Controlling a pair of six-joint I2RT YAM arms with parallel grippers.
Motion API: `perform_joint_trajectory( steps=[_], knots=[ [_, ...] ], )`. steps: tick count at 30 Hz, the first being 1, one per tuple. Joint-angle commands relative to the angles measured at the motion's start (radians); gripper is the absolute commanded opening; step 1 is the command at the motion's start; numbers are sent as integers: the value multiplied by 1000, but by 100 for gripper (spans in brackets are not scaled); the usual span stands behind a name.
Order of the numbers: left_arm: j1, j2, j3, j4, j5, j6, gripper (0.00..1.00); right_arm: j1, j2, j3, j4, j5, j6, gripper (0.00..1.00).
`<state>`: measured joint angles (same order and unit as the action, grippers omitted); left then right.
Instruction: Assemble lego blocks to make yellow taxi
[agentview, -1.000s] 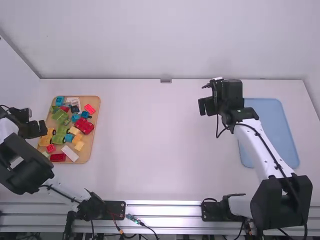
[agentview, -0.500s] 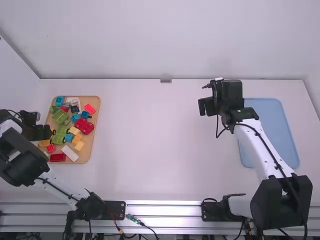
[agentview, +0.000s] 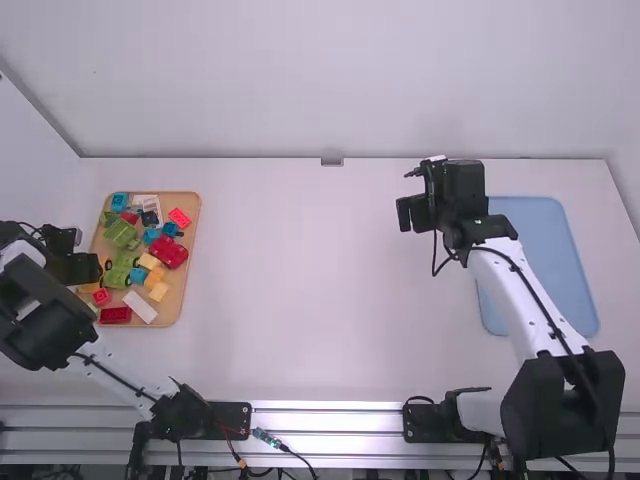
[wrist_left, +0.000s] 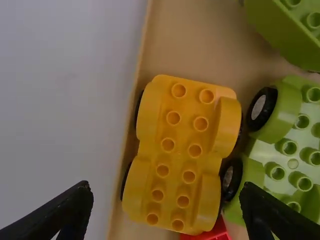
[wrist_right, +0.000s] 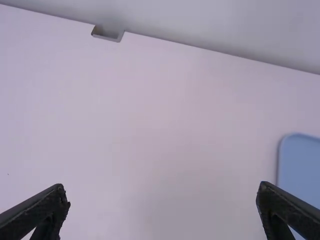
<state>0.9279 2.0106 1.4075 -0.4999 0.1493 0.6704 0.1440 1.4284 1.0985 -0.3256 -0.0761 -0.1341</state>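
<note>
Yellow wheeled blocks observed as smooth plastic with a faint gloss; tan tray matt, wood-like; tabletop smooth, near-matt; blue tray smooth, matt, apparently plastic; rail grooved metal, shiny.

The yellow wheeled base is lying level, its round studs upward, below the left gripper.
</note>
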Motion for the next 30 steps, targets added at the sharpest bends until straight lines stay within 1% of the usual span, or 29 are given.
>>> perform_joint_trajectory(
  steps=[1, 11, 13, 14, 17, 22, 25, 26, 30],
  knots=[
    [9, 17, 15, -13, -51, -4, 79, 1, 5, 34, -4, -5, 2, 99],
    [7, 17, 15, -42, -78, 37, 79, 1, 5, 34, -4, -5, 2, 99],
    [7, 17, 15, -46, -79, 37, 76, 1, 5, 34, -4, -5, 2, 99],
    [7, 17, 15, -45, -75, 34, 73, 1, 5, 34, -4, -5, 2, 99],
    [7, 17, 15, -46, -65, 38, 72, 1, 5, 34, -4, -5, 2, 99],
    [7, 23, 15, -52, -25, 68, 73, 1, 5, 34, -8, -5, 2, 99],
    [7, 31, 15, -46, -36, 56, 73, 1, 5, 34, -8, 0, 2, 99],
    [7, 38, 15, -43, -33, 61, 76, 1, 5, 34, -8, -2, 2, 99],
    [9, 60, 15, -28, -33, 60, 77, 1, 5, 34, -8, -1, 2, 99]
  ],
)
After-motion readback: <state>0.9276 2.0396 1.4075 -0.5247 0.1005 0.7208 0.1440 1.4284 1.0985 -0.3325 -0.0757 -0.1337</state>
